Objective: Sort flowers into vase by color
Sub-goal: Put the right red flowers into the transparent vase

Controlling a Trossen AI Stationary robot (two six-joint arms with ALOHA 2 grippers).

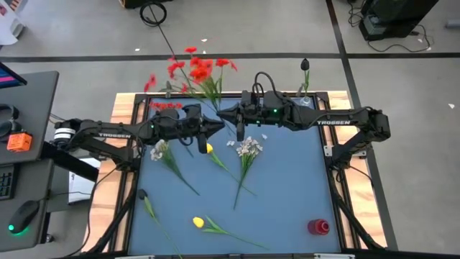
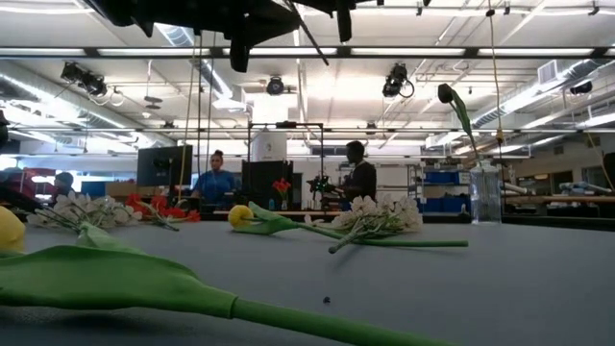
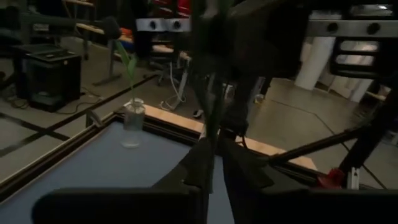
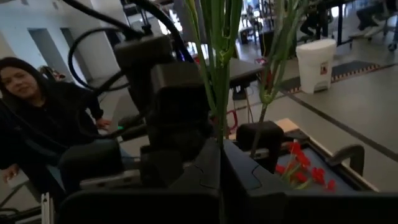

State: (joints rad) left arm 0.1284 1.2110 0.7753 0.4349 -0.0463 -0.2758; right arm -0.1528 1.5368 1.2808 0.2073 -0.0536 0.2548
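Observation:
A bunch of red flowers on green stems is held high above the table's far middle. My right gripper and my left gripper meet tip to tip at its lower stems, only the right one shut on them. In the low view both grippers show at the top edge with a stem slanting between them. Two whitish sprays, yellow tulips and more red blossoms lie flat on the blue mat. A glass vase at the far right holds a dark tulip upright. My left gripper has a thin green stem between its two part-open fingers, coming level from the table's left and lying across it. The stem runs upward past the fingers, clear of the table. My right gripper pinches several green stems of the red bunch between its two fingers, level from the table's right and across them. The stems stand up above the fingers, and their lower end hangs free above the mat.
A red cup stands at the near right corner. A dark tulip lies at the near left. The mat has a wooden frame. A desk with gear stands left of the table, and a person is beyond it.

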